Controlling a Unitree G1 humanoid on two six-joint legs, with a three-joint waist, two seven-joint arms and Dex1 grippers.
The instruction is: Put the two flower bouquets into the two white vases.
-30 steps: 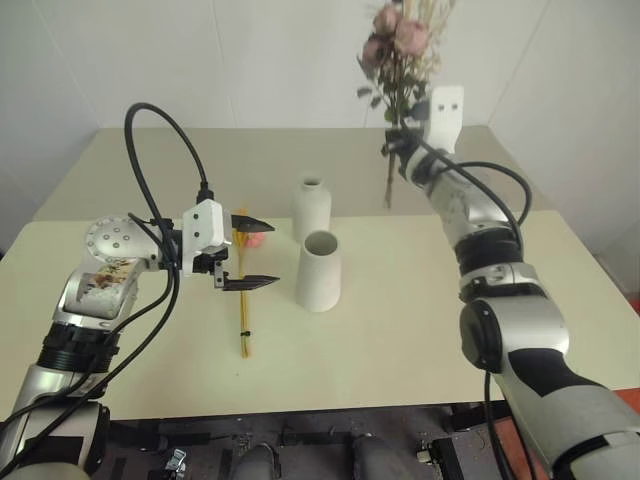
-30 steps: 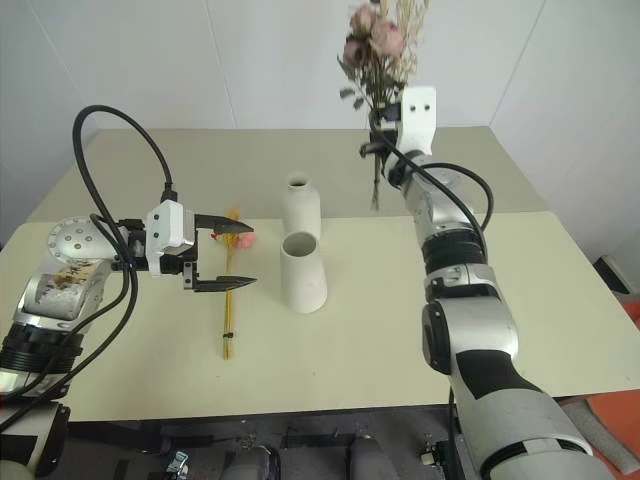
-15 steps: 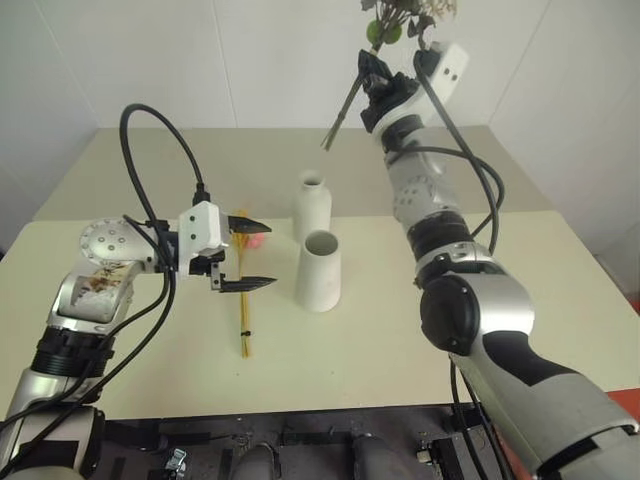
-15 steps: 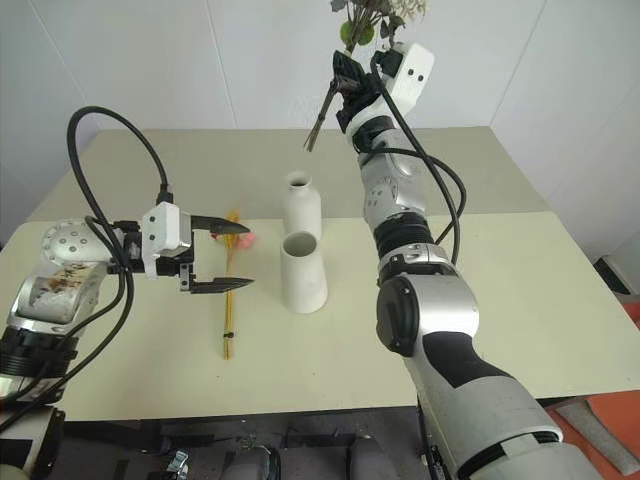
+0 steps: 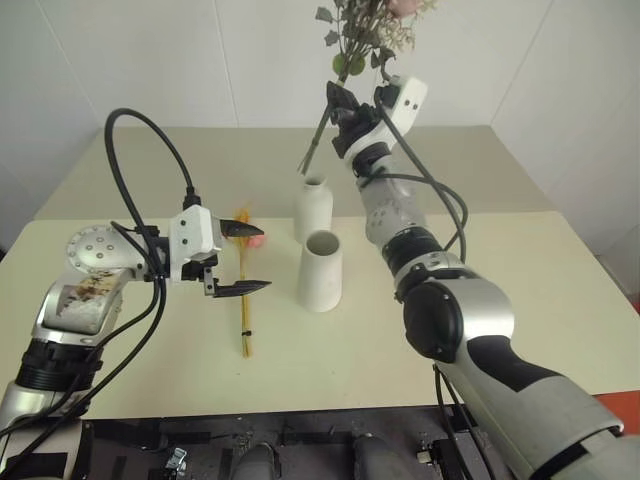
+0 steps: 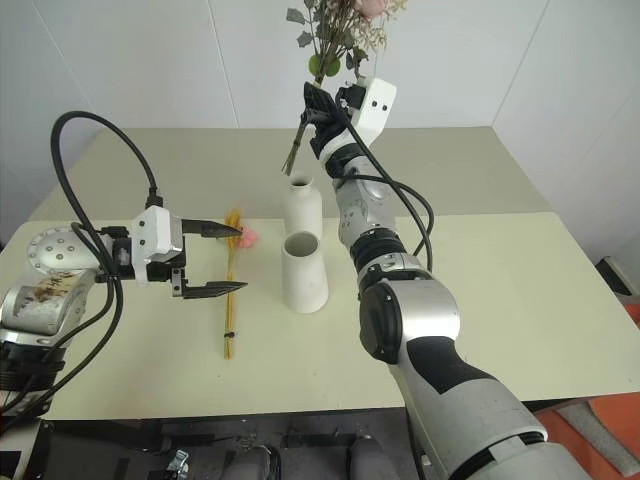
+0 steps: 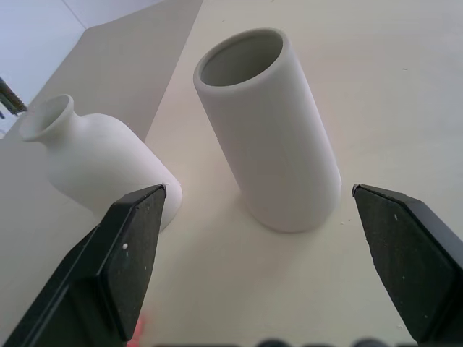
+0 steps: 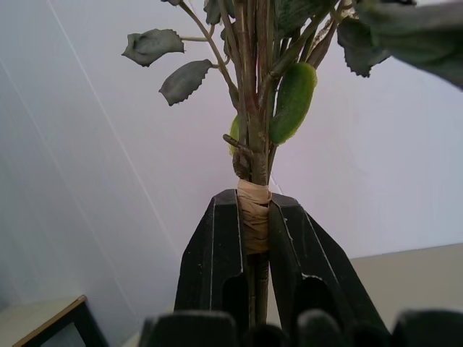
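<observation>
Now we see the right gripper [image 5: 342, 112] high over the back of the worktop [image 5: 560, 270], jaws pinching the rose bouquet [image 8: 255, 94] at its taped stems, whose cut ends [image 5: 309, 158] slant down toward seven o'clock, just above the bottle vase [image 5: 312, 208]. We judge that tilt is meant to line the stems up with the narrow neck; it leaves little margin, so straightening first looks wise. The cone vase [image 5: 320, 270] stands at six o'clock of the bottle, almost touching it, its wide mouth free. At nine o'clock of the cone, our left gripper [image 5: 246, 258] hovers with jaws spread wide over the yellow stalk bunch [image 5: 243, 310], which lies flat on the worktop. Open room lies at three o'clock of the vases.
</observation>
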